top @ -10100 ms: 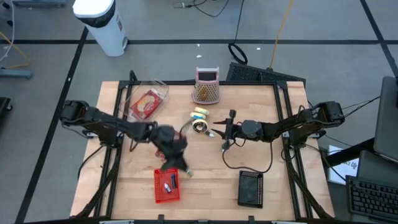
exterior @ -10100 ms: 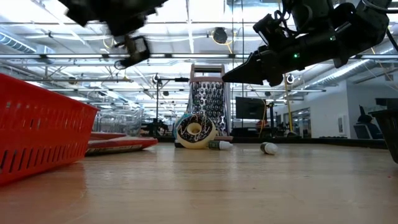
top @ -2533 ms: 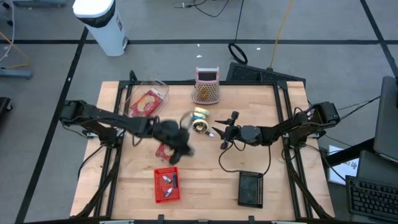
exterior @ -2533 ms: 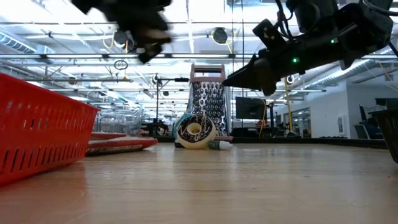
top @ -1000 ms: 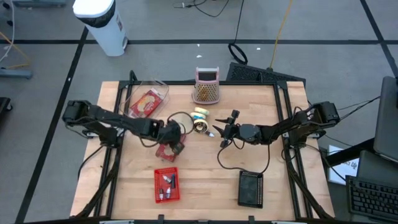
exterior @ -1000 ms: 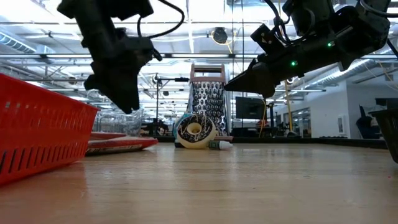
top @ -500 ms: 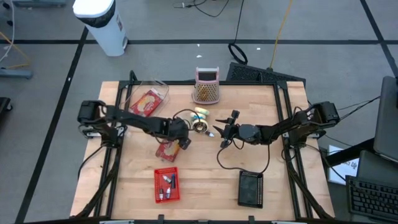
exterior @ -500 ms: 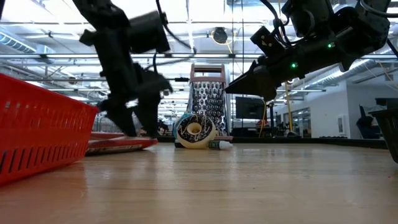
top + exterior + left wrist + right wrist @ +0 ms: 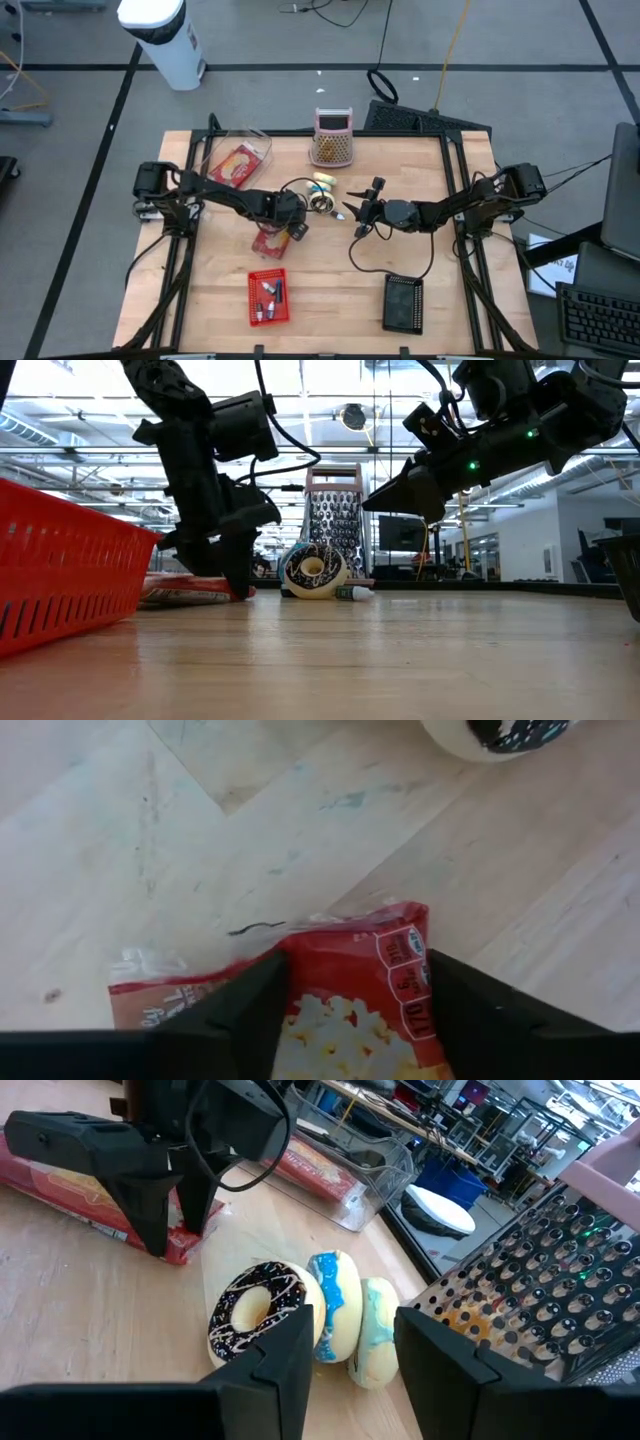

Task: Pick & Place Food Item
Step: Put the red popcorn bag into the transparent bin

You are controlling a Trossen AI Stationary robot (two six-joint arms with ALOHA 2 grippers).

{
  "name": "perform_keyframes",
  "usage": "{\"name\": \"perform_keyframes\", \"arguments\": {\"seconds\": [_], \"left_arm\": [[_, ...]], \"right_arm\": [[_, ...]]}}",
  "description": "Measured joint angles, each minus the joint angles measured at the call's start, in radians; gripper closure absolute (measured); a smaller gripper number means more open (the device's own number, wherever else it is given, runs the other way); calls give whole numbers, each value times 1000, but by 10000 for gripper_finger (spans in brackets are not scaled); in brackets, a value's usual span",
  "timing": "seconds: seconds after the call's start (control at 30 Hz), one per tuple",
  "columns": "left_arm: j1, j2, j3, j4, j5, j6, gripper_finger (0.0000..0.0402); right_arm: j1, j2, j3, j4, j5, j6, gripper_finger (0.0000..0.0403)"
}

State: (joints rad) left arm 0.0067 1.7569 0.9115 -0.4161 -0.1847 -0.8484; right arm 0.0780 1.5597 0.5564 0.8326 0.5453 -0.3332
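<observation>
A red popcorn bag point(image 9: 266, 243) lies flat on the table left of centre. My left gripper point(image 9: 355, 960) points steeply down over the bag's end nearest the doughnuts. It is open, with one finger point(image 9: 245, 1010) over the bag and the other point(image 9: 470, 1010) at its edge. A chocolate sprinkled doughnut point(image 9: 255, 1315) leans on a blue-iced one point(image 9: 335, 1320) and a pale one point(image 9: 375, 1342), all on edge on the table. My right gripper point(image 9: 347, 212) hovers open, roughly level, just right of the doughnuts. My left gripper comes from above at the bag's sealed end point(image 9: 350, 935), its fingers lying across that end with a stretch of the red film between them. In the low view the fingertips point(image 9: 238, 588) reach down to the bag. I cannot tell whether they touch it.
A pink box grater point(image 9: 332, 138) stands at the far edge. A clear tub point(image 9: 235, 163) with a red packet sits at the far left. A red basket point(image 9: 268, 298) with small items and a black box point(image 9: 404, 302) stand near the front edge.
My left gripper has come down from well above the table onto the bag's end, shifting well toward the doughnuts. Its fingers have spread apart on the way. The bag and my right arm have kept still.
</observation>
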Motion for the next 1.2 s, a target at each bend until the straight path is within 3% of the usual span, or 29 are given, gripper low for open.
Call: {"name": "perform_keyframes", "arguments": {"seconds": [0.27,0.5,0.73,1.2], "left_arm": [[31,1,-1,7,121,17,293],[31,-43,-5,-1,85,80,390],[24,-215,-7,-55,-47,123,398],[51,-579,-5,-272,-214,141,400]], "right_arm": [[0,0,0,0,0,0,273],[0,0,0,-1,0,5,273],[0,0,0,-12,0,6,273],[-2,0,0,-15,2,7,273]]}}
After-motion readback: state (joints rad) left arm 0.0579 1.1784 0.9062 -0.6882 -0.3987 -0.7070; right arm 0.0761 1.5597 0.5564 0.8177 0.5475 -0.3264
